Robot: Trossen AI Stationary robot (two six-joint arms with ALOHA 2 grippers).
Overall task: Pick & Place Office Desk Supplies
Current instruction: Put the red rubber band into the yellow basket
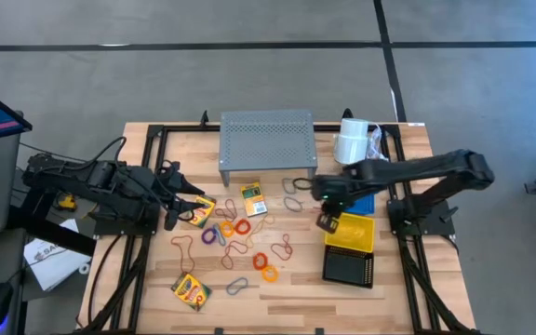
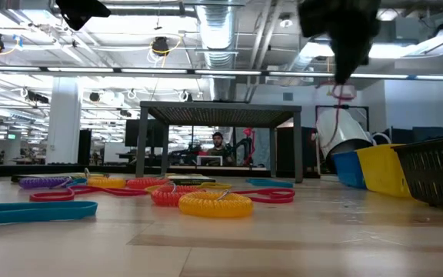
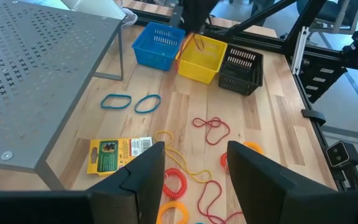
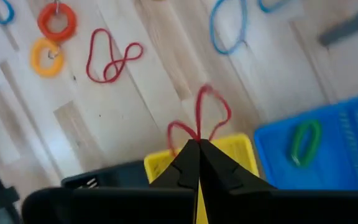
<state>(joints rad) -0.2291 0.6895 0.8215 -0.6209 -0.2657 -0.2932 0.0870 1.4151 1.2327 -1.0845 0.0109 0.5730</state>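
My right gripper (image 1: 328, 220) hangs over the yellow basket (image 1: 352, 231), shut on a thin red loop (image 4: 202, 118). The yellow basket stands between the blue basket (image 1: 363, 201) and the black basket (image 1: 347, 268). A green loop (image 4: 305, 142) lies in the blue basket. Several coloured loops (image 1: 240, 237) lie strewn over the table's middle, among three crayon boxes (image 1: 254, 198) (image 1: 198, 211) (image 1: 191, 291). My left gripper (image 3: 194, 180) waits above the table's left part, open, with nothing between its fingers. My right gripper pinches the red loop between its two shut fingertips, at one spot of the strand (image 4: 196, 132). The fingers come from above, pointing steeply down. The loop hangs slack below them (image 2: 343, 91), lifted clear, over the yellow basket.
A grey perforated metal shelf (image 1: 268, 140) stands at the table's far middle, with a white container to its right. Two blue loops (image 3: 131, 102) lie between the shelf and the baskets. Black frame rails (image 1: 408, 270) run along the table's sides.
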